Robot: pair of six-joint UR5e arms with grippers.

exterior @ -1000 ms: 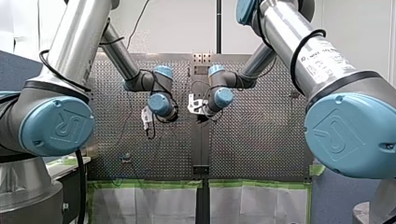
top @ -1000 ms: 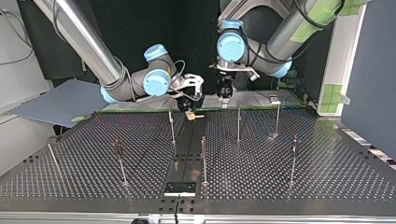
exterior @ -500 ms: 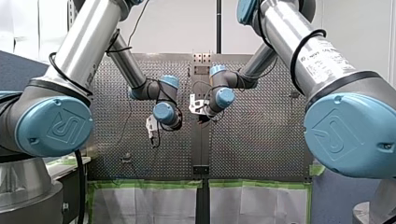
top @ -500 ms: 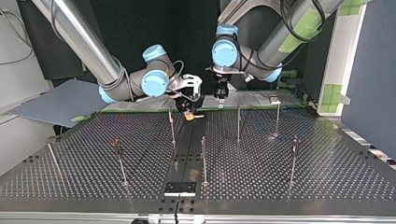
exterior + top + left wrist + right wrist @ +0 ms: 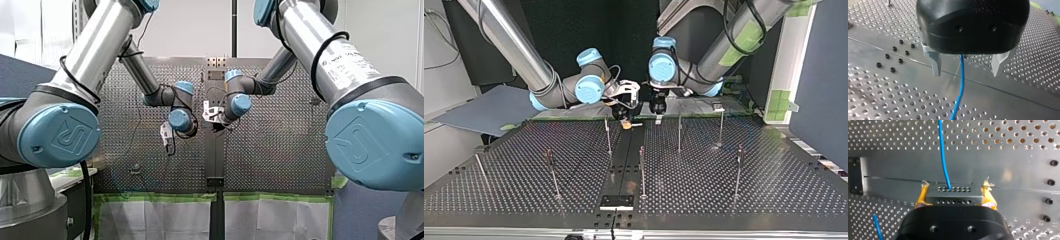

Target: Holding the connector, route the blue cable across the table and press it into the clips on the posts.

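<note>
Right gripper (image 5: 955, 195) pointed down, yellow pads (image 5: 921, 196) clamped on connector (image 5: 958, 198). Left gripper (image 5: 966, 74) hung near connector, pointed down, fingers (image 5: 935, 62) wide apart, cable (image 5: 961, 85) between, untouched.

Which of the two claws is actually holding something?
My right gripper: its yellow pads clamp the grey connector. My left gripper is open, the blue cable passing untouched between its fingers.

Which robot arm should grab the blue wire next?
My left. My left gripper is open, with its fingers either side of the blue cable, so it looks ready to close on it. My right gripper is busy, shut on the connector.
</note>
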